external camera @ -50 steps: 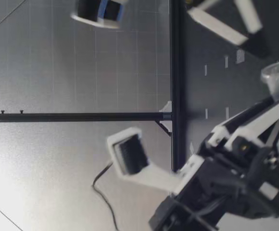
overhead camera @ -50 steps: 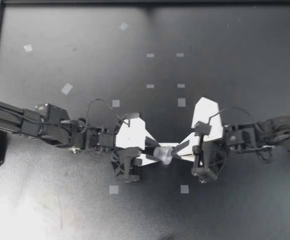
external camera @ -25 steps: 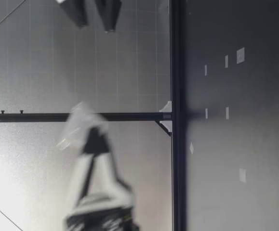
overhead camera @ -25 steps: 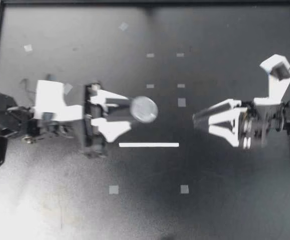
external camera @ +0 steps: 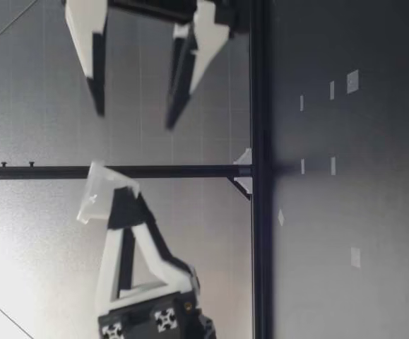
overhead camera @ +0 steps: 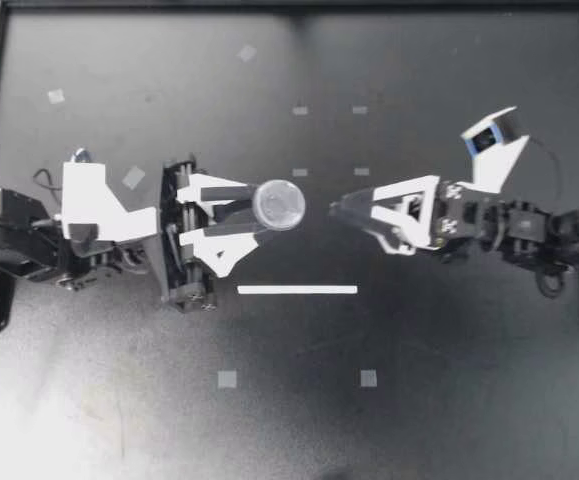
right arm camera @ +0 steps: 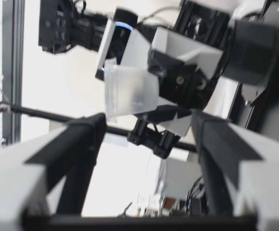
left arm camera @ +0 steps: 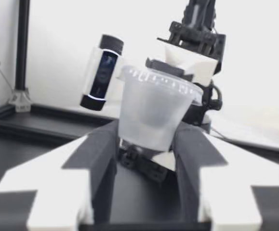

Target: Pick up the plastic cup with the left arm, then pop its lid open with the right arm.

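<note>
1. Top view first: our left tool (overhead camera: 257, 211) comes in from 9 o'clock and is clamped on a clear cup (overhead camera: 279, 205). A finger presses each side, and the cup's mouth faces up.
2. Our right tool (overhead camera: 341, 209) reaches in from 3 o'clock, with its tips aimed at 9 o'clock toward the cup. It is near the cup but not touching, and its fingers are spread with nothing between them.
3. A white strip (overhead camera: 297, 290) lies flat on the dark bench (overhead camera: 449, 400), at 6 o'clock from the cup. Tape squares (overhead camera: 227, 379) dot the surface around it.
4. In the low view the cup (external camera: 99, 194) is held well above the bench in the left tool (external camera: 116, 212). The right tool (external camera: 133, 106) hangs at about the same height, fingers apart, with a gap between it and the cup.
5. In the left wrist view the cup (left arm camera: 153, 113) stands upright, pinched between the dark pads (left arm camera: 103, 154). The right arm shows just beyond it.
6. In the right wrist view the fingers (right arm camera: 81, 144) stand wide apart. The cup (right arm camera: 129, 91) sits ahead of them, untouched.
</note>
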